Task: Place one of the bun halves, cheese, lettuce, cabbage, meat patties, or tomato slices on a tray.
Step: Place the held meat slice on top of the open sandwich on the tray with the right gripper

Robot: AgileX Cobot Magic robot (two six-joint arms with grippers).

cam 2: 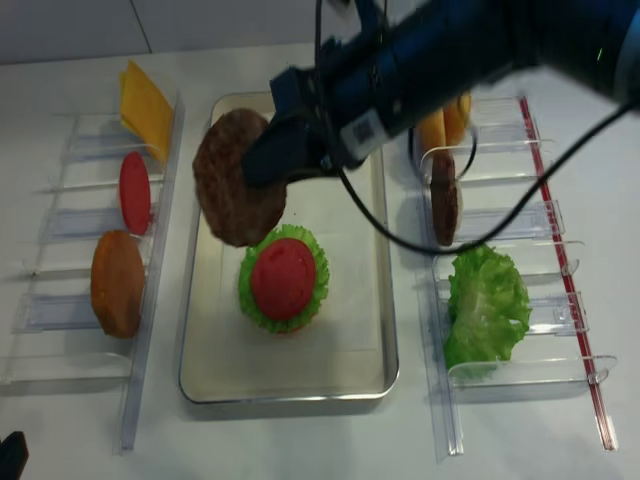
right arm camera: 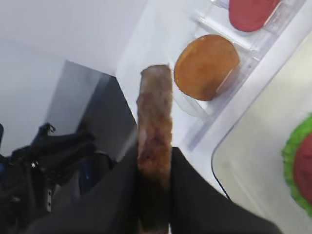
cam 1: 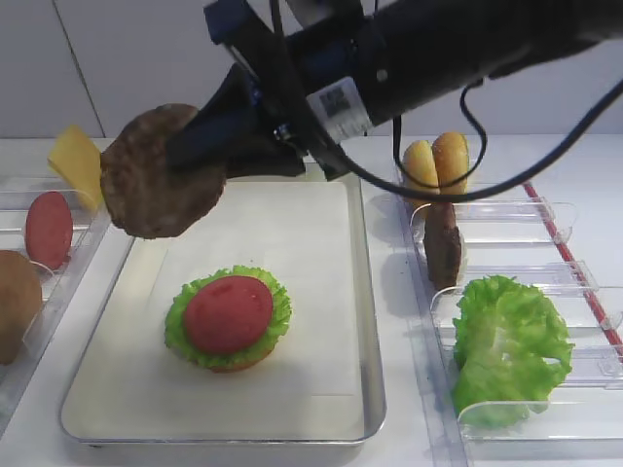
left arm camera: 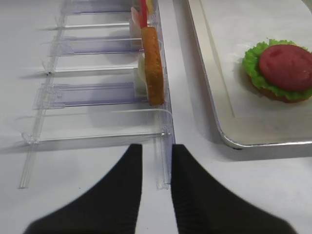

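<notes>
My right gripper (cam 1: pixel 200 146) is shut on a dark-brown meat patty (cam 1: pixel 161 173), held on edge in the air over the tray's back left corner. The right wrist view shows the patty (right arm camera: pixel 155 122) pinched between both black fingers. The silver tray (cam 1: pixel 375 389) carries a stack of bun half, lettuce (cam 1: pixel 275 297) and tomato slice (cam 1: pixel 228 313); the patty hangs behind and left of it, clear of it. My left gripper (left arm camera: pixel 156 148) hovers low over the near end of the left rack, fingers slightly apart and holding nothing.
The left clear rack (cam 1: pixel 73 263) holds cheese (cam 1: pixel 78 163), a tomato slice (cam 1: pixel 48 229) and a bun half (cam 1: pixel 18 304). The right rack (cam 1: pixel 545 209) holds two bun halves (cam 1: pixel 436 163), another patty (cam 1: pixel 443 243) and lettuce (cam 1: pixel 508 345). My right arm spans the tray's back.
</notes>
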